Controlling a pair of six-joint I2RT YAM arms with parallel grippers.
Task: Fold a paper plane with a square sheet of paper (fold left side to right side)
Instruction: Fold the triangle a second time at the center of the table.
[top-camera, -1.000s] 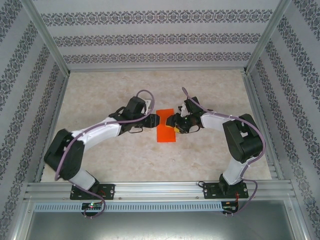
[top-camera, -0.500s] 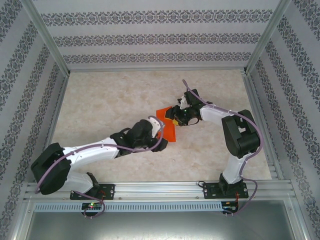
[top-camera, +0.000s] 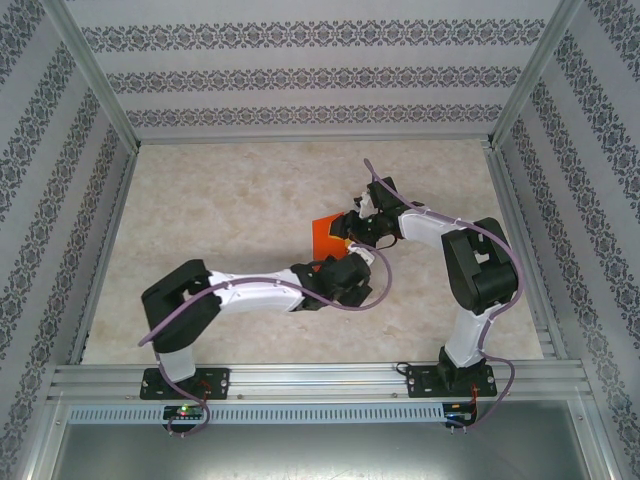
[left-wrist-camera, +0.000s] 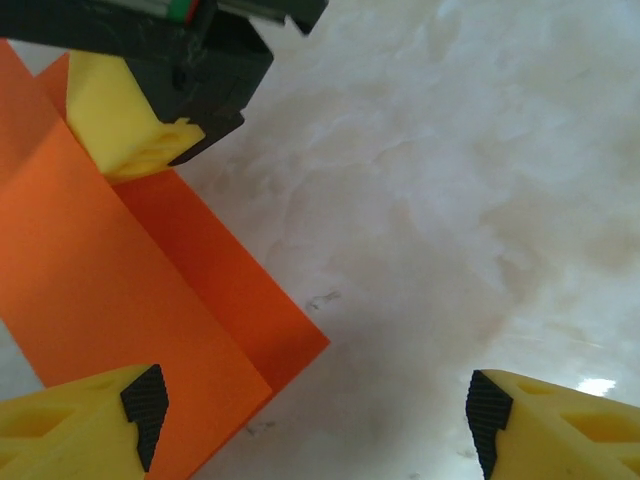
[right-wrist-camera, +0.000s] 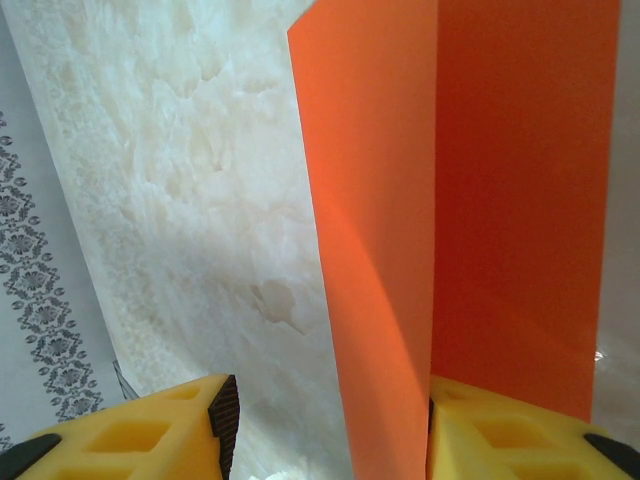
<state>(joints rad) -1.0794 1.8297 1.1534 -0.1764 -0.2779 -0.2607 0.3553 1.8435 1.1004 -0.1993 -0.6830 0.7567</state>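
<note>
1. The pale surface (top-camera: 200, 200) carries everything.
2. The square sheet of paper (top-camera: 327, 232) is bright orange and partly folded. It sits near the middle of the surface.
3. The right pincer (right-wrist-camera: 332, 410) is not clenched. One yellow finger (left-wrist-camera: 115, 125) touches the paper.
4. The left pincer (left-wrist-camera: 315, 410) is released, spread wide beside a corner of the paper.

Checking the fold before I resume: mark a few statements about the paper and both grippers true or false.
1. The square sheet of paper is folded over, with a crease showing. True.
2. The left gripper is shut on the paper. False: its jaws stand wide apart over the table, by the paper's corner.
3. One finger of the right gripper is against the paper. True.
4. The paper lies at the table's far left corner. False: it lies near the middle, between both grippers.
</note>
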